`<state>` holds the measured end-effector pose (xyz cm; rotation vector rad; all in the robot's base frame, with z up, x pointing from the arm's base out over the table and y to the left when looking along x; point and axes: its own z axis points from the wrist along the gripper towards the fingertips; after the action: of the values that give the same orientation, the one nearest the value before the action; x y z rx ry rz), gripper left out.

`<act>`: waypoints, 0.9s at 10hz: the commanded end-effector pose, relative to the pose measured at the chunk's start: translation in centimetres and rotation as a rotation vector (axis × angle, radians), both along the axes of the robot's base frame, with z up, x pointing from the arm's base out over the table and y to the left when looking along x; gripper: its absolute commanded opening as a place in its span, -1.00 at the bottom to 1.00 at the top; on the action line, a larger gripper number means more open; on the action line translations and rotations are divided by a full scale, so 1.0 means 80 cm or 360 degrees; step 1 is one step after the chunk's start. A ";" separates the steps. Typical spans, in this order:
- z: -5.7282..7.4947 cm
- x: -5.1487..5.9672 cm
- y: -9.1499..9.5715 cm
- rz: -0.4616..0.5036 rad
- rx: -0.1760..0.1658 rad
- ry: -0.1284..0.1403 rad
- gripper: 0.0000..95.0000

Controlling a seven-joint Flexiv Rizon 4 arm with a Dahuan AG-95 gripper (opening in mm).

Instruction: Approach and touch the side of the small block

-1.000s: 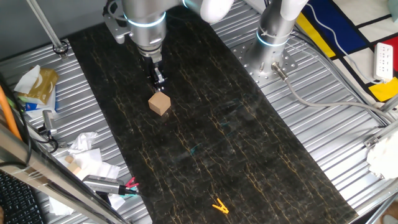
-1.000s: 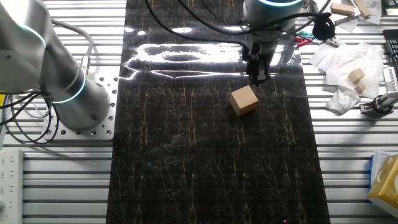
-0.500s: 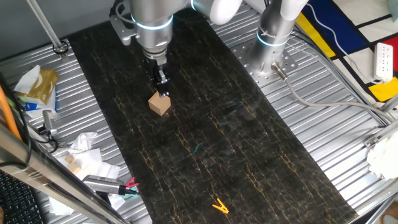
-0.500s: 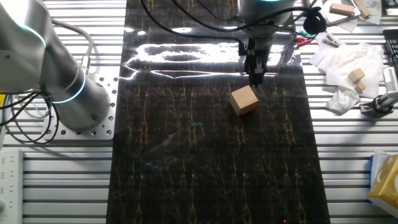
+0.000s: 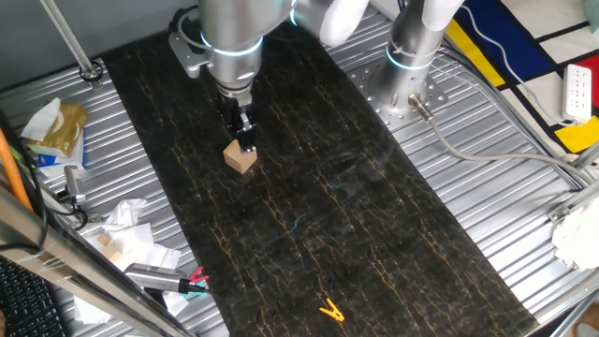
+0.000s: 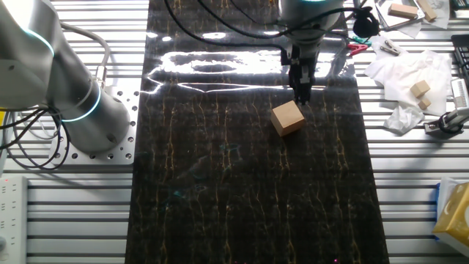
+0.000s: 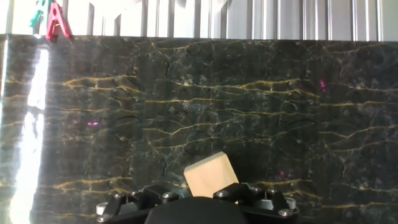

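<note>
We count one small block (image 5: pixel 241 158) just beside our single gripper (image 5: pixel 245 141), one yellow-orange clip (image 5: pixel 329 310) far from the fingers, one red clip (image 7: pixel 57 23), two tiny pale blocks (image 6: pixel 420 89) among crumpled paper, and two robot arms.

Arm reaching straight down, end effector (image 5: pixel 245 142) well above the table, fingers apart

On your desk (image 5: pixel 524 201), a dark marbled mat (image 5: pixel 356 215) carries a yellow-orange clip (image 5: pixel 330 310) near its end. Crumpled paper (image 6: pixel 410 88) with tiny pale blocks (image 6: pixel 420 89) lies beside the mat.
</note>
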<state>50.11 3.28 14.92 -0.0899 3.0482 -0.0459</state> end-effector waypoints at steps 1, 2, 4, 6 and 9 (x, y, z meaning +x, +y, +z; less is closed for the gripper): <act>-0.004 0.002 0.002 0.0002 -0.0012 -0.0005 0.60; -0.007 0.002 0.005 0.0001 -0.0023 -0.0007 0.60; -0.012 0.002 0.007 0.0008 -0.0041 -0.0018 0.60; -0.018 0.002 0.009 0.0021 -0.0057 -0.0031 0.60; -0.025 0.001 0.012 0.0026 -0.0076 -0.0041 0.60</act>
<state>50.15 4.37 12.85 -0.1171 3.0247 -0.1186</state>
